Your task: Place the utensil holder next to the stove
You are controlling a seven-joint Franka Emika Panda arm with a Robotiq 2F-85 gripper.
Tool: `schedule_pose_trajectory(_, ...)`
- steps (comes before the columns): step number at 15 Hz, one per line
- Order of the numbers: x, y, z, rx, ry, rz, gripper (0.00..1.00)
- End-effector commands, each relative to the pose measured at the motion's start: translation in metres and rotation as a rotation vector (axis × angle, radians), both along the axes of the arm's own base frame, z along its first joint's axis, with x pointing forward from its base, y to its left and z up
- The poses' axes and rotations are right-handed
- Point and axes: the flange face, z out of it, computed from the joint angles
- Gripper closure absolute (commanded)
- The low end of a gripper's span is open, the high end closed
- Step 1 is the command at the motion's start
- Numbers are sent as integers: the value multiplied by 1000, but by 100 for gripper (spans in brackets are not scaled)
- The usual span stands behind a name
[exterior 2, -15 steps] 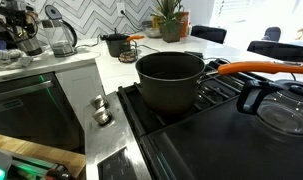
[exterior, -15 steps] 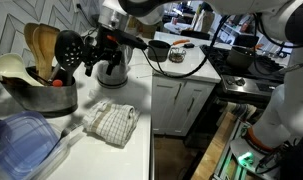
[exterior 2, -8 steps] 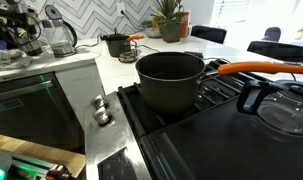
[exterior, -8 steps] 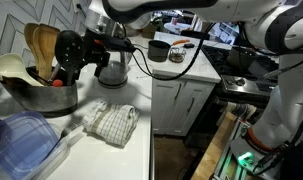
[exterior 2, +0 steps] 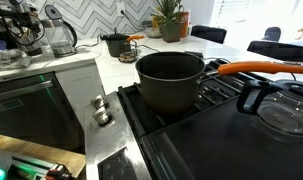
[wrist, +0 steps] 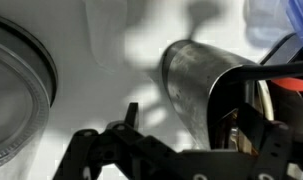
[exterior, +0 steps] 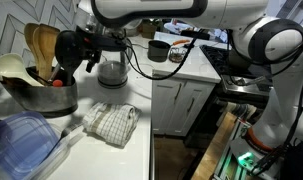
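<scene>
Wrist view puts the utensil holder (wrist: 191, 75) just ahead of my gripper (exterior: 75, 50), jaws spread wide and empty, the pot standing upright on the counter (exterior: 139, 145), well apart from the stove (exterior 2: 231, 140).

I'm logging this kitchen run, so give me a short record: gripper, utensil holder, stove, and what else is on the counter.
utensil holder: on the white counter, not yet beside the stove
gripper: open, at the holder's spoons, holding nothing
stove: grey saucepan with orange handle on its grate
also on counter: glass kettle, checked cloth, small dark pot
</scene>
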Motion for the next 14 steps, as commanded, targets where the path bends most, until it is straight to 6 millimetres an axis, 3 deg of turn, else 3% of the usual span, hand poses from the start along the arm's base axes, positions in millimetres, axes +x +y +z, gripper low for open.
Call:
schedule_pose_trajectory(1,10,18,-11,-20,-23,26,0)
schedule_pose_trajectory(5,16,25,-25,-37,-16,37,0)
schedule_pose_trajectory(6,17,25,-27,-51,-20,38,25)
schedule_pose_trajectory(8,19,26,-26,-69,-35,32,34)
schedule_pose_trajectory(14,18,30,-19,-76,-53,37,82)
